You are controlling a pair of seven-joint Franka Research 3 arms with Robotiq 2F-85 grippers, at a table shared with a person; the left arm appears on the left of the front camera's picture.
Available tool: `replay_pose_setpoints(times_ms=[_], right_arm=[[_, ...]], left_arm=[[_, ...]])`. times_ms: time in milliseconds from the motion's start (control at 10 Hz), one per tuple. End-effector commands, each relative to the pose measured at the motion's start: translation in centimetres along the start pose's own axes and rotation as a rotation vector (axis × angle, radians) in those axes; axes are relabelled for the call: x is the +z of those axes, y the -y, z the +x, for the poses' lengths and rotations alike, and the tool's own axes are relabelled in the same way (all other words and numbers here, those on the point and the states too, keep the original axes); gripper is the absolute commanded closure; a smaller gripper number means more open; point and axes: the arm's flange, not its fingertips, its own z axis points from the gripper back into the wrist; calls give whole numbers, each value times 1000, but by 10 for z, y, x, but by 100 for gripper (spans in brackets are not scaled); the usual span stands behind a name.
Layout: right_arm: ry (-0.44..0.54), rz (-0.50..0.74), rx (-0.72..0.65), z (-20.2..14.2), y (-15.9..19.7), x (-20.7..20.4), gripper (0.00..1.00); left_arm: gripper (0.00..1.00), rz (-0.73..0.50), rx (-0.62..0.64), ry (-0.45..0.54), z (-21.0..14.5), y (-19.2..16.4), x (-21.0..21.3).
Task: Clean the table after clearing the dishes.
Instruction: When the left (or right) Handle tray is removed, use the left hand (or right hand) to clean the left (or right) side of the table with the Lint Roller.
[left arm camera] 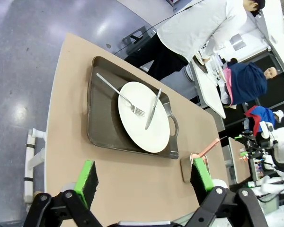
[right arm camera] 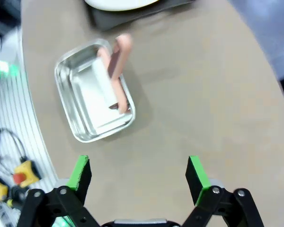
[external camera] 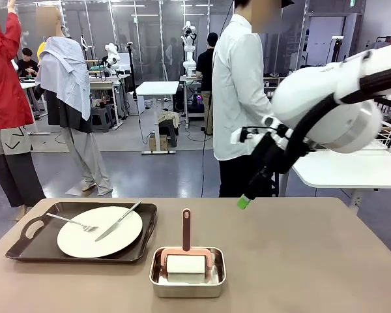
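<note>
Brownish table (external camera: 300, 261), with a person (external camera: 238, 91) in a white shirt standing at its far side. The right arm (external camera: 339, 98) is held above the table's right half; the right gripper (right arm camera: 138, 172) is spread wide with nothing held, above bare tabletop near a steel tray (external camera: 158, 287). The left gripper (left arm camera: 144, 177) is likewise wide open and empty, above the table. A dark brown tray (external camera: 49, 242) lies on the table's left part, bearing a white plate (external camera: 85, 244). The steel tray, just beside it, holds a lint roller (external camera: 186, 263). A knife (external camera: 117, 222) and fork (external camera: 72, 223) rest on the plate
</note>
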Motion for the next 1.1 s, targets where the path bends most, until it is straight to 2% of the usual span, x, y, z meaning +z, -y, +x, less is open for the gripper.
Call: replay_pose_setpoints(times_ms=[0, 400, 1000], right_arm=[[-126, 58, 144, 52, 11, -20, 0], [-280, 102, 288, 115, 10, -67, 0], [-401, 137, 346, 155, 8, -104, 0]], left_arm=[[0, -24, -23, 18, 1, -3, 2], [0, -24, -23, 18, 1, -3, 2], [0, -24, -23, 18, 1, -3, 2]])
